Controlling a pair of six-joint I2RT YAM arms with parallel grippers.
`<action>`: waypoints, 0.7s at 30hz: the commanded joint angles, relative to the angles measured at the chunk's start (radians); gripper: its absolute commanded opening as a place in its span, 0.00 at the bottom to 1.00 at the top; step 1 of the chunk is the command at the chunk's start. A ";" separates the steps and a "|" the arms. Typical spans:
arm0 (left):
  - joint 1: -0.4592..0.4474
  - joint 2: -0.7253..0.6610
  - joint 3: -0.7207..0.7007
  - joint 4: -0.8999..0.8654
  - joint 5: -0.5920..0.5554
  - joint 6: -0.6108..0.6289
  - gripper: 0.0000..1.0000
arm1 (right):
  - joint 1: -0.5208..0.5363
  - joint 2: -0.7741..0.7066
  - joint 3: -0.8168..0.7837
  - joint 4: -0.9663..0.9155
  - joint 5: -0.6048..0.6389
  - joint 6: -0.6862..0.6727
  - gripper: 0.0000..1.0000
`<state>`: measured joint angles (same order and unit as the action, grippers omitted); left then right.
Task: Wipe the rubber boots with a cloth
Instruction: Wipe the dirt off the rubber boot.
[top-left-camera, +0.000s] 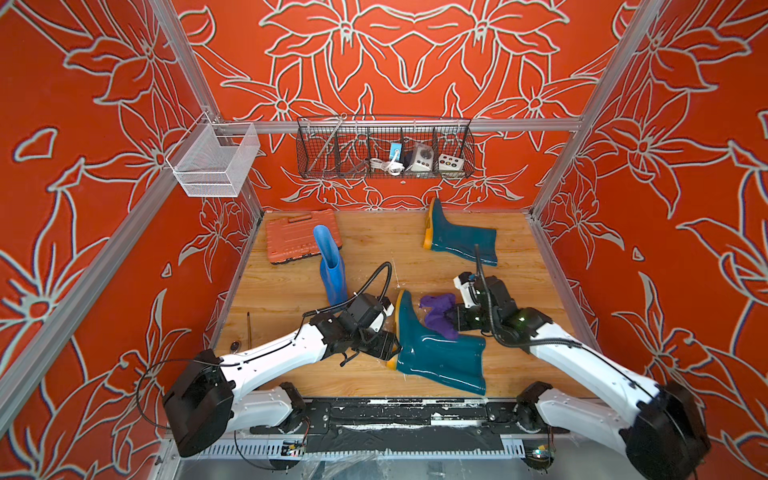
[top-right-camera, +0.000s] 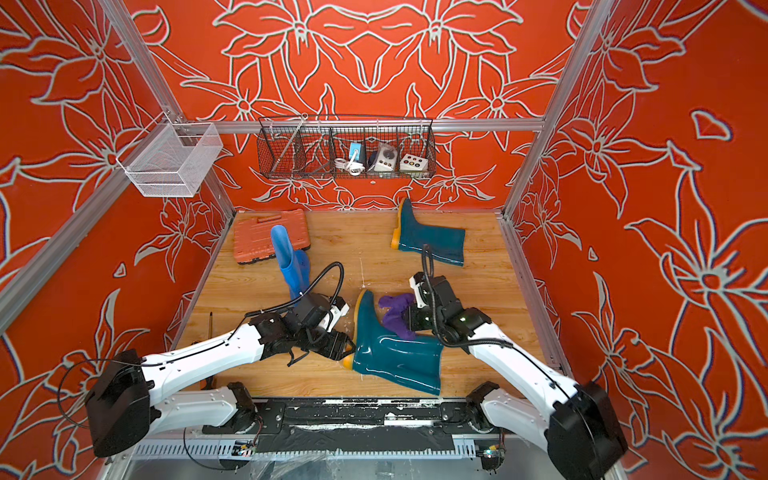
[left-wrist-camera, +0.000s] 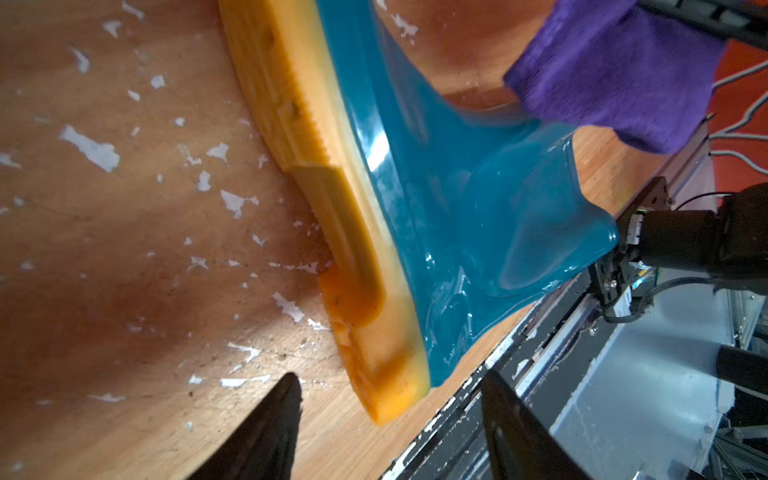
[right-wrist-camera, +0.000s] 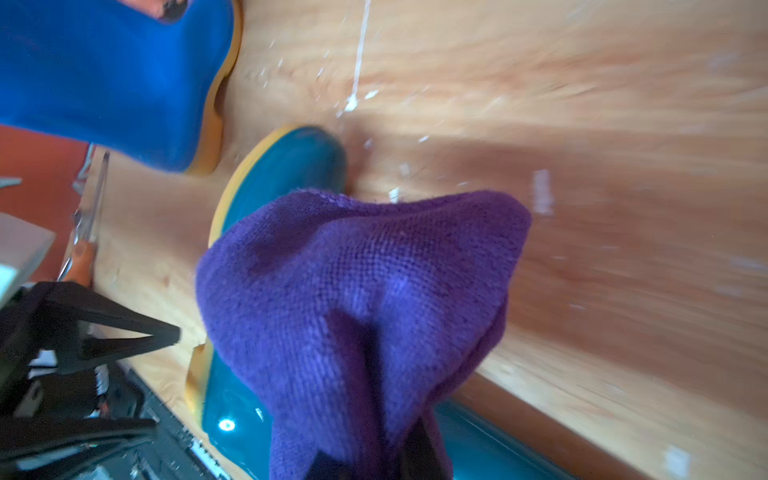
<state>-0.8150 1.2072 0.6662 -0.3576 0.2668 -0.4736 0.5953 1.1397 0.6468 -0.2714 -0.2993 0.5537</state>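
A dark teal rubber boot (top-left-camera: 440, 357) (top-right-camera: 395, 357) lies on its side near the front edge, its orange-yellow sole toward my left arm. My left gripper (top-left-camera: 390, 348) (left-wrist-camera: 390, 376) is open, and the sole's heel end (left-wrist-camera: 390, 399) sits just beyond its fingertips, untouched. My right gripper (top-left-camera: 457, 320) (right-wrist-camera: 374, 457) is shut on the purple cloth (top-left-camera: 438, 313) (right-wrist-camera: 353, 291). The bunched cloth rests over the boot's instep and hides the fingertips. A blue boot (top-left-camera: 332, 270) (right-wrist-camera: 104, 83) stands upright behind my left arm. Another teal boot (top-left-camera: 461, 241) lies at the back right.
An orange tool case (top-left-camera: 291, 241) lies at the back left, beside the blue boot. A thin hand tool (top-left-camera: 248, 328) lies by the left wall. A black wire basket (top-left-camera: 384, 149) and a white mesh basket (top-left-camera: 214, 160) hang on the rails. The black front rail (top-left-camera: 395, 409) runs just in front of the near boot.
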 joint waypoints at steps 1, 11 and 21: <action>-0.047 0.027 -0.028 0.078 -0.058 -0.054 0.66 | 0.027 0.111 0.051 0.174 -0.038 0.065 0.00; -0.071 0.079 -0.095 0.199 -0.109 -0.077 0.48 | 0.083 0.289 0.054 0.230 -0.071 0.074 0.00; -0.070 0.068 -0.064 0.135 -0.150 0.011 0.14 | 0.093 -0.068 -0.190 0.033 0.014 0.079 0.00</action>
<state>-0.8909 1.2835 0.5846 -0.1898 0.1814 -0.4931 0.6792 1.1713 0.4885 -0.0963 -0.3222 0.6247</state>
